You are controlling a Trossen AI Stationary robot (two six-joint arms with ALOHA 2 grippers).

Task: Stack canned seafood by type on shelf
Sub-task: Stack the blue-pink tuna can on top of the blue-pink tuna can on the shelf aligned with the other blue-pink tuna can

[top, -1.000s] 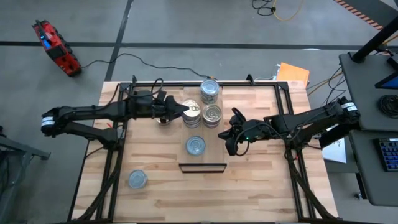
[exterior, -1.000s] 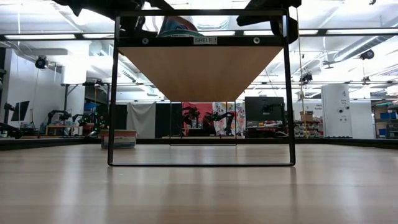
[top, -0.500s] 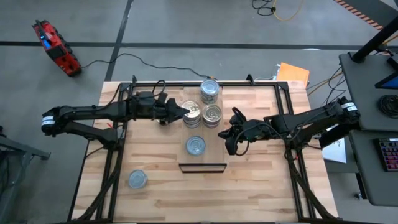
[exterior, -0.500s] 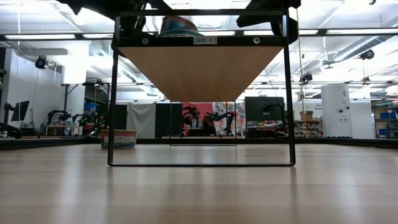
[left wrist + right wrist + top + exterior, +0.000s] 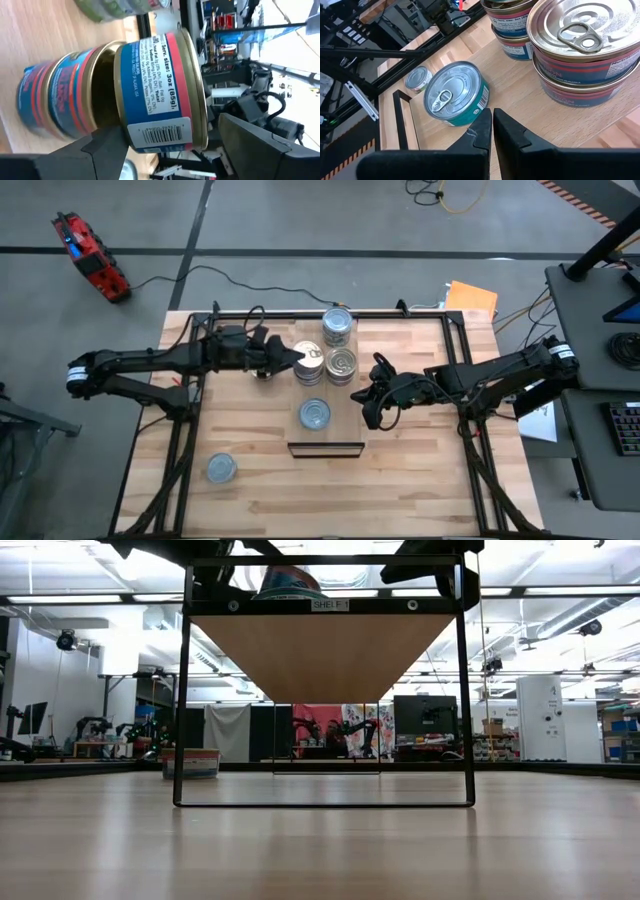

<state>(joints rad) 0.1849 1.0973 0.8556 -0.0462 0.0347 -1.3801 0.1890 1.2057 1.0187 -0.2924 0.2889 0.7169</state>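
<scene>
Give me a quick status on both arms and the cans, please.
Left tool grips a blue-label can at the shelf stack. Right tool shut, empty, beside the teal can. Two cans on the table, off-shelf.

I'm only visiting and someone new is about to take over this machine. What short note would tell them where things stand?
Left gripper: closed on a blue-and-red labelled round tin, holding it at the gold-topped stack on the shelf.
Right gripper: shut, empty, waiting at the right edge of the pale wood shelf.
On the shelf: further stacks at the back and middle, one teal-sided tin alone near the front.
Left to do: release the held tin, fetch the grey-topped tin from the table's front left and the one under the left gripper.
</scene>
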